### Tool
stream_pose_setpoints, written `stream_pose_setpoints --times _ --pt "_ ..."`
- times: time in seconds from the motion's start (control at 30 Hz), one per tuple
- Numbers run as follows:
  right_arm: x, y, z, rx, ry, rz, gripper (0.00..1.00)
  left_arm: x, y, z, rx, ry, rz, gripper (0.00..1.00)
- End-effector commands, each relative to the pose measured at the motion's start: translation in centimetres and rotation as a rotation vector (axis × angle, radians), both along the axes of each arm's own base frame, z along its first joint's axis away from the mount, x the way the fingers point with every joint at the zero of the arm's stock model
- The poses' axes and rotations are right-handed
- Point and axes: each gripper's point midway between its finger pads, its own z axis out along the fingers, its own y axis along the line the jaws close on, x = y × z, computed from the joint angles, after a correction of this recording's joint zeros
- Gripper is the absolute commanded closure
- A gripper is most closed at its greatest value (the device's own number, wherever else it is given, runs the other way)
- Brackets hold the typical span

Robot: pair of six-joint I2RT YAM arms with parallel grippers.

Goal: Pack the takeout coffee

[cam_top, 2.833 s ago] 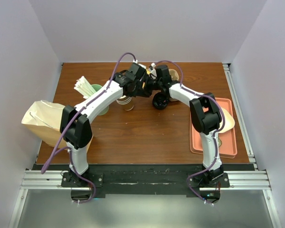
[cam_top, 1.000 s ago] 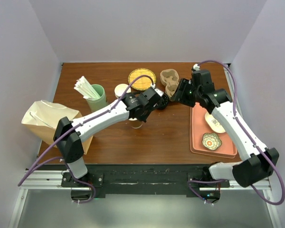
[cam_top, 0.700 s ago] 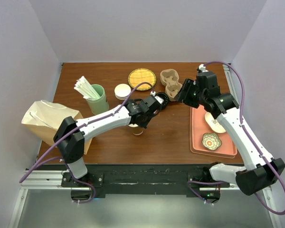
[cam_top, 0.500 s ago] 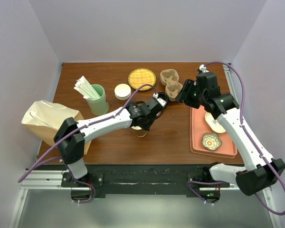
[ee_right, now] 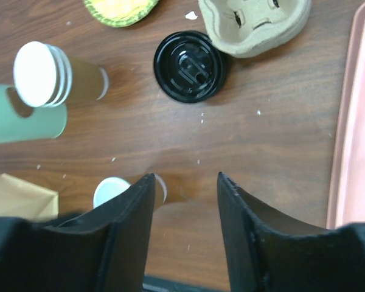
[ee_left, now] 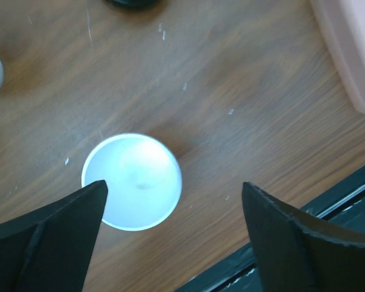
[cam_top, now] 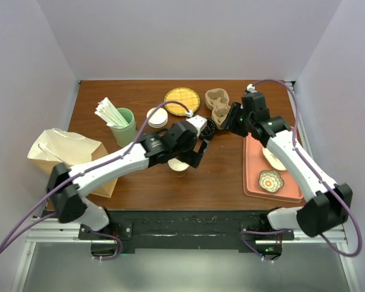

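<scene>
The small brown kraft-paper cup (ee_left: 132,181), white inside, stands upright on the dark wooden desk (cam_top: 219,176) near the middle, with nothing covering its mouth. From the left wrist view its pale bottom shows, so it looks to hold no drink.

The left tool (ee_left: 174,188) hangs tilted above it with its fingers spread wide, one to each side of the rim and clear of it, gripping nothing. The right tool (ee_right: 184,179) hovers farther back and to the right with its fingers partly apart and nothing between them.

The black round plastic lid (ee_right: 190,66) lies flat on the desk, apart from the cup and just beside the moulded grey-brown pulp cup carrier (ee_right: 255,21). The carrier's pockets look unfilled. The crumpled brown paper bag (cam_top: 61,155) sits at the left edge of the desk, well apart from the cup.

As a judgement, the packing is at an early stage: the cup is set out alone and ready. What remains seems to be most of the work: the lid must go onto the cup, and the closed cup must then be placed in the carrier or the bag. The frames do not show which of the two is meant
</scene>
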Motion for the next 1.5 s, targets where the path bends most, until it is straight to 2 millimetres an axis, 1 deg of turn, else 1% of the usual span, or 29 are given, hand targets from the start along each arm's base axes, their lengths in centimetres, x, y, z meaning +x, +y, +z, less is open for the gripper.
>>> stream_pose_setpoints --times 0.0,0.03,0.07,0.1,0.13,0.17,0.2,0.23,0.27,0.3,0.33,0.37,0.4,0.43,0.47,0.5,0.53,0.57,0.6,0.7,0.73,0.8,0.87,1.1,1.33,1.43,1.47 --pt "3.7 1.6 -2.1 0.04 -0.044 -0.014 0.56 0.9 1.2 6.9 -0.2 -0.191 0.05 0.0" --pt "4.6 2.0 -2.9 0.047 -0.053 -0.017 0.56 0.9 2.1 6.5 -0.187 -0.201 0.056 0.0" --pt "5.1 2.1 -3.2 0.052 -0.061 -0.022 0.57 0.7 2.9 7.8 -0.212 -0.23 0.06 0.0" --pt "5.5 2.1 -3.7 0.047 -0.067 -0.031 0.57 0.6 3.4 8.2 -0.222 -0.248 0.06 0.0" --pt "6.3 2.1 -4.7 0.045 -0.069 -0.054 0.58 0.5 4.1 7.8 -0.209 -0.259 0.056 0.0" --pt "6.7 2.0 -5.2 0.041 -0.068 -0.07 0.58 0.1 4.8 8.8 -0.233 -0.286 0.056 0.0" --pt "7.0 2.1 -5.8 0.041 -0.065 -0.076 0.58 0.0 5.1 9.0 -0.243 -0.3 0.055 0.0" --pt "7.4 2.2 -6.2 0.054 -0.073 -0.092 0.58 -0.4 5.8 8.2 -0.228 -0.299 0.053 0.0" --pt "7.8 2.3 -7.2 0.055 -0.059 -0.097 0.57 -0.8 6.5 8.9 -0.248 -0.319 0.058 0.0" --pt "8.0 2.5 -7.6 0.059 -0.055 -0.099 0.58 -1.0 7.1 8.9 -0.247 -0.325 0.068 0.0" --pt "8.4 2.6 -7.9 0.06 -0.061 -0.101 0.57 -1.2 7.6 8.2 -0.236 -0.323 0.073 0.0" --pt "8.6 2.8 -8.8 0.051 -0.044 -0.094 0.57 -1.6 8.2 9.0 -0.257 -0.339 0.074 0.0" --pt "8.8 2.7 -9.3 0.042 -0.034 -0.091 0.57 -1.9 8.5 8.6 -0.255 -0.335 0.071 0.0" --pt "8.9 2.8 -9.5 0.033 -0.027 -0.085 0.57 -2.1 8.7 8.9 -0.258 -0.345 0.065 0.0" --pt "9.1 2.8 -9.6 0.026 -0.026 -0.084 0.57 -2.4 9.1 9.7 -0.28 -0.364 0.063 0.0" --pt "9.3 2.9 -10.2 0.015 -0.018 -0.076 0.57 -2.4 9.4 9.8 -0.281 -0.372 0.068 0.0" --pt "9.7 3.1 -10.1 0.017 -0.025 -0.074 0.57 -2.5 9.7 10.1 -0.283 -0.384 0.07 0.0" --pt "9.8 3.1 -10.3 0.016 -0.019 -0.075 0.57 -2.5 9.8 10.4 -0.286 -0.39 0.07 0.0" --pt "10.0 3.0 -11.1 0.008 -0.003 -0.086 0.57 -2.5 9.8 10.6 -0.286 -0.396 0.067 0.0" --pt "10.1 2.6 -11.8 -0.003 0.021 -0.121 0.57 -2.4 9.8 11.0 -0.265 -0.398 0.056 0.0" --pt "10.1 2.5 -12.3 -0.008 0.033 -0.13 0.57 -2.3 9.7 10.7 -0.248 -0.392 0.051 0.0" --pt "10.1 2.2 -12.4 -0.021 0.03 -0.143 0.57 -2.2 9.7 10.8 -0.236 -0.392 0.049 0.0" --pt "10.1 2.1 -13.1 -0.028 0.04 -0.145 0.57 -2.1 9.5 10.8 -0.234 -0.391 0.045 0.0" --pt "10.7 3.3 -13.6 0.001 0.036 -0.098 0.61 -2.1 9.4 10.5 -0.234 -0.387 0.045 0.0" --pt "10.8 3.2 -14.0 0.0 0.048 -0.113 0.62 -2.2 9.2 10.5 -0.237 -0.379 0.036 0.0" --pt "11.0 3.2 -13.9 -0.003 0.047 -0.117 0.65 -2.2 9.4 10.5 -0.235 -0.382 0.036 0.0" --pt "11.0 3.2 -13.9 -0.003 0.047 -0.117 0.67 -2.3 9.4 10.4 -0.231 -0.38 0.036 0.0"
